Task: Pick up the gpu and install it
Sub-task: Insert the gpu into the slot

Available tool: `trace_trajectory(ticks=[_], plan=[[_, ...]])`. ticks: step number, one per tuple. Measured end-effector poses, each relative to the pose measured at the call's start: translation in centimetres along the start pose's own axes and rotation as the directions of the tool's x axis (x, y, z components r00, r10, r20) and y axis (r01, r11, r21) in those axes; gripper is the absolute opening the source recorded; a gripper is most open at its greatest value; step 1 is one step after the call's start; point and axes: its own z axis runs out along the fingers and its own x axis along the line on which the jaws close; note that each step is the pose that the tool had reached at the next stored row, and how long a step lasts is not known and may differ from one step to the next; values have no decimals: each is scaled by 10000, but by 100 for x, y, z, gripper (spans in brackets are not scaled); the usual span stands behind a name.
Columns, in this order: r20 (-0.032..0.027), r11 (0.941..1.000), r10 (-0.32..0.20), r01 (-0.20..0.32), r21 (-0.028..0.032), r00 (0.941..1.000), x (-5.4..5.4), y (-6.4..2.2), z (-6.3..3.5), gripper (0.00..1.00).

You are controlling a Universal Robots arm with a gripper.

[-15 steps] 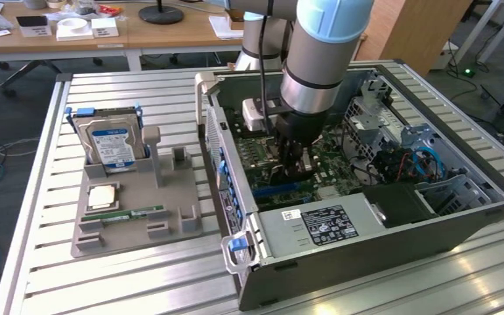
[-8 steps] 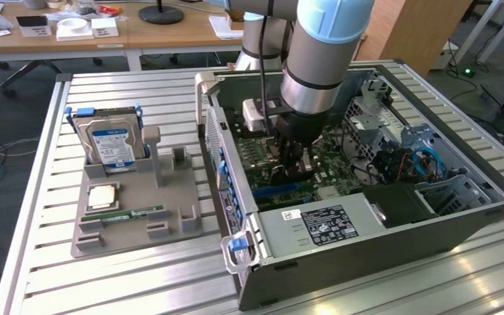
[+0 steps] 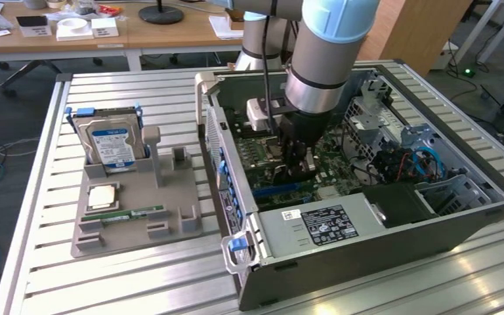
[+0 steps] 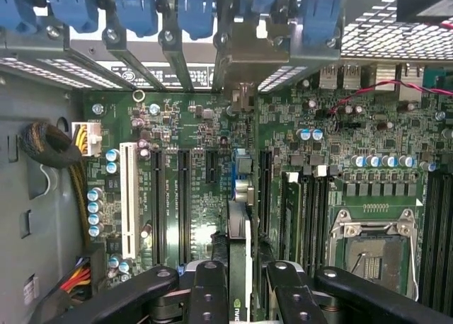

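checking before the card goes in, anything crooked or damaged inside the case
Nothing stands out. The gpu sits edge-on in the gripper, parallel to the motherboard slots, not tilted. No loose parts or damage show inside the case.

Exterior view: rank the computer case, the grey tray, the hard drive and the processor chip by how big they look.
1. computer case
2. grey tray
3. hard drive
4. processor chip
No close calls; all sit at similar distance.

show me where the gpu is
The gpu is held edge-on in the jaws inside the open case, above the motherboard slots, toward the exterior view's right of the hard drive.
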Motion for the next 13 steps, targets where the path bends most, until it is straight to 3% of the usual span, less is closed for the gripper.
trace_trajectory(ticks=[13], plan=[[9, 10000, 10, -10, -8, 10000, 0, -48, -32, 26]])
